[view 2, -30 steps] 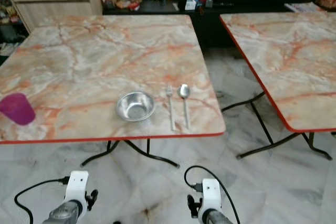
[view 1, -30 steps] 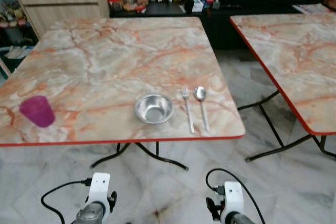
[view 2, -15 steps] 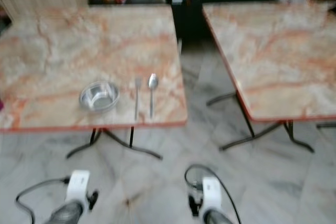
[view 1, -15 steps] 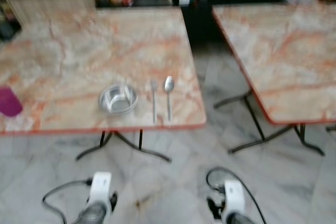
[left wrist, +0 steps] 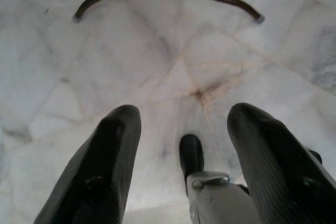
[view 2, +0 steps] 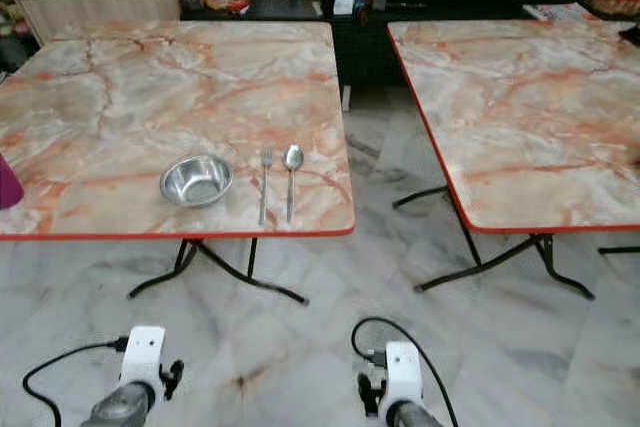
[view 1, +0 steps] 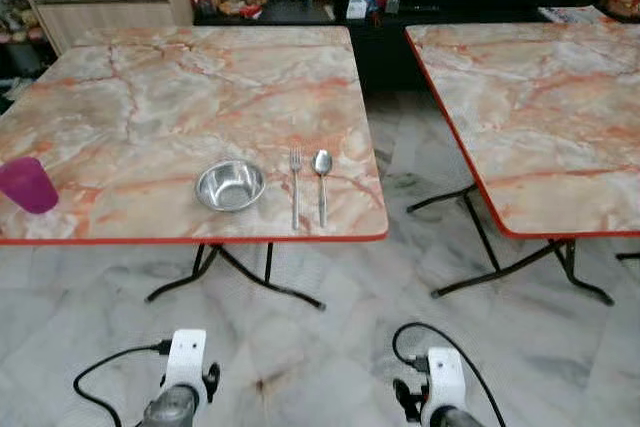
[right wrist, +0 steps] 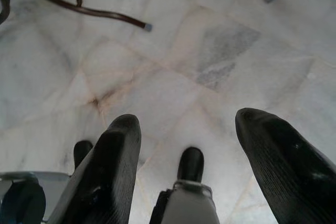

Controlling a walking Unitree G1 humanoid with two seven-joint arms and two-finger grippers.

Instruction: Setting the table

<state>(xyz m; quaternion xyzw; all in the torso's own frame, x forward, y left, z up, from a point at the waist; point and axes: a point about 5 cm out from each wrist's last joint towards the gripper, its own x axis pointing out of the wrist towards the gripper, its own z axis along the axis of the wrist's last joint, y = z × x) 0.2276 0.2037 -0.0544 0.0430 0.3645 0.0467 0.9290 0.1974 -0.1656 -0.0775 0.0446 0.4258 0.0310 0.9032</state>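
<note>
Steel bowl (view 1: 230, 185) sits on the surface (view 1: 150, 97), fork (view 1: 295, 188) and spoon (view 1: 322, 185) just right of it; purple cup (view 1: 27, 185) far left, seemingly unplaced. My left gripper (left wrist: 181, 150) and right gripper (right wrist: 184, 156) hang released, empty.

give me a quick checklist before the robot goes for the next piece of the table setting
1. Left tool open and empty, over the floor: ok.
2. Right tool open and empty, over the floor: ok.
3. Bowl upright near the table's front edge: ok.
4. Fork and spoon lying side by side, right of the bowl: ok.
5. Purple cup beside the place setting: not ok, it stands far off to the left.
6. Robot within reach of the table: not ok, open floor lies between.
</note>
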